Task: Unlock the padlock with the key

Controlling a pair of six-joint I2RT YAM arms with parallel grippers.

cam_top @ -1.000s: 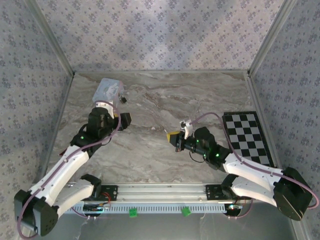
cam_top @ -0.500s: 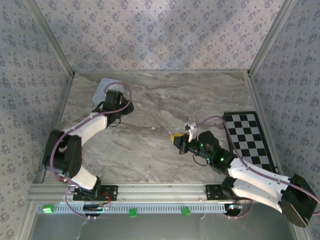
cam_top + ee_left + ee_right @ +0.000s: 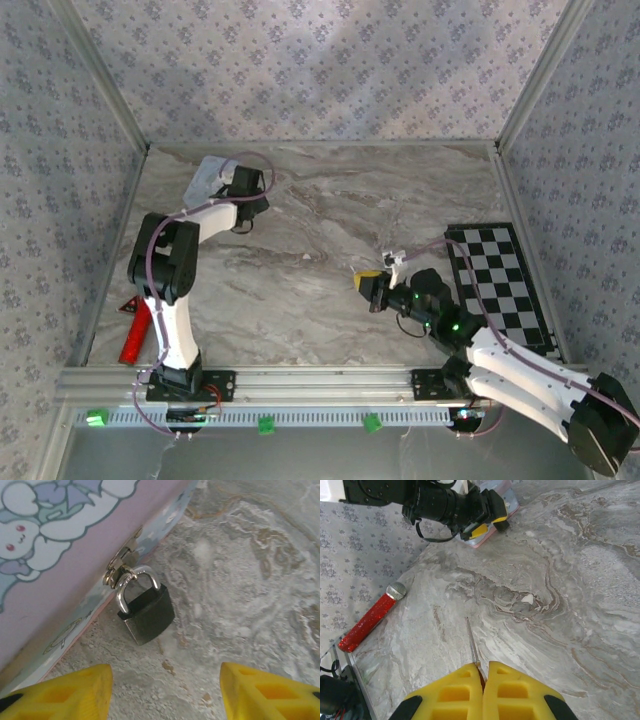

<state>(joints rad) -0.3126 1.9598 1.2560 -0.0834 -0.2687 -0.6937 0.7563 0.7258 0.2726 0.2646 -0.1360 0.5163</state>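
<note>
Station view: you are looking at a grey marbled desk point(image 3: 330, 200) enclosed by patterned walls point(image 3: 300, 60).

A checkerboard point(image 3: 495, 275) is lying at the desk's right edge and a red glitter microphone point(image 3: 370, 615) at its left edge. The padlock point(image 3: 145, 610), dark-bodied with a silver shackle, is hanging from the hasp of the pastel rabbit box point(image 3: 60, 555) at the far left, its body leaning on the desk. The left tool point(image 3: 165, 685) is hovering just before it, released, with its yellow pads standing wide apart. The right tool point(image 3: 483, 672) is sitting mid-desk, well apart from the padlock, clenching the key point(image 3: 472, 645), whose blade is projecting forward.
</note>
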